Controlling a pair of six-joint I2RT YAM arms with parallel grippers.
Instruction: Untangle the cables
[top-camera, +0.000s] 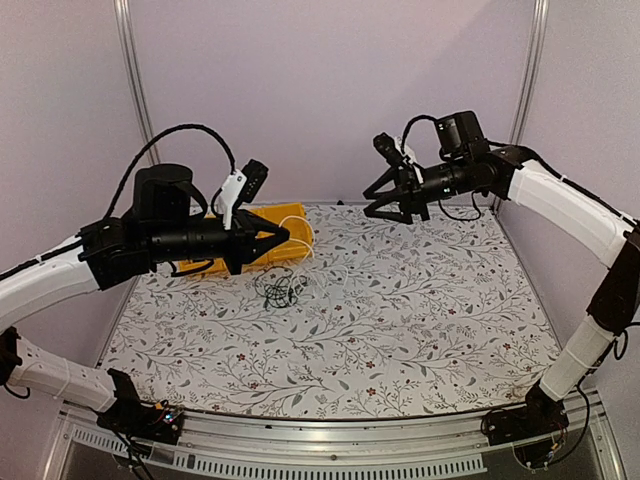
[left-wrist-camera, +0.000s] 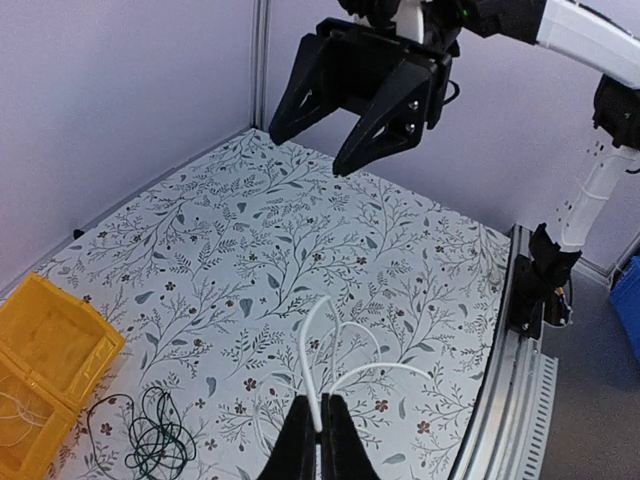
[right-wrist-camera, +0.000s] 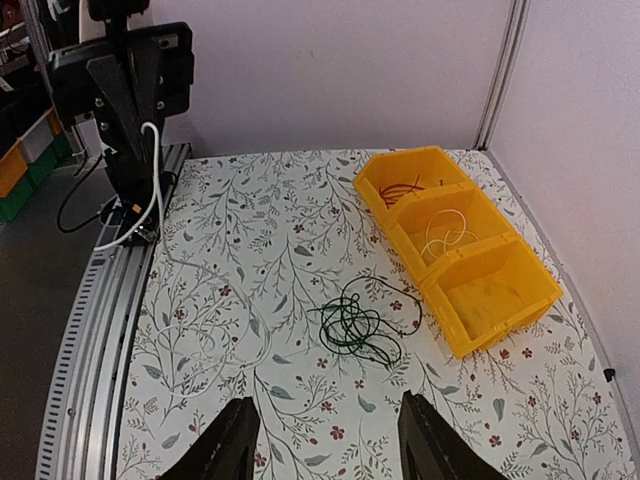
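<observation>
Top external, left arm (top-camera: 160, 240) raised, jaws pinching white cable (left-wrist-camera: 306, 345), right jaws wide.

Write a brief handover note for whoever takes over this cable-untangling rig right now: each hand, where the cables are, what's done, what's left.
Left hand: shut on the white cable, held above the table.
Right hand: open, empty, held high.
Dark cable tangle: on the table beside the yellow bin, neither hand on it.
Done: white cable picked up; whether it is free of the tangle is unclear.
Left: draw it clear, then separate the dark cables.
</observation>
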